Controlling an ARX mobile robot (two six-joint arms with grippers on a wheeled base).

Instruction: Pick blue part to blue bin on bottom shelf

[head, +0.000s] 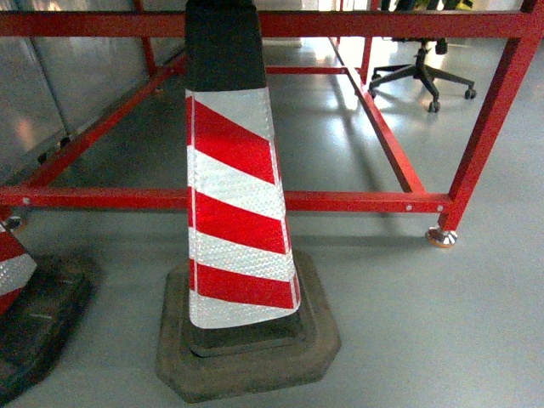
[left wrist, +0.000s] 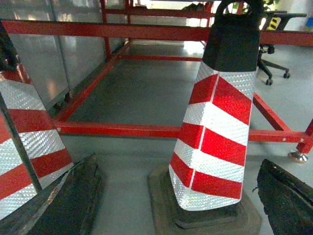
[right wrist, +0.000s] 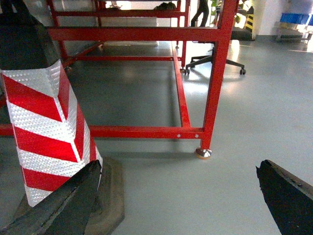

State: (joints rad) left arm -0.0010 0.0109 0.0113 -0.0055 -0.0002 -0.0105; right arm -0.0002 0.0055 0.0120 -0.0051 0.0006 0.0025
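A tall red and white cone (head: 234,195) stands on the grey floor (head: 425,323), right in front of a red metal frame (head: 365,201). A second cone (head: 13,263) sits at the left. Both sets of fingers, left (left wrist: 176,196) and right (right wrist: 181,200), are spread wide apart and hold nothing. Something blue shows far back in the right wrist view. An office chair (head: 422,75) stands far back.
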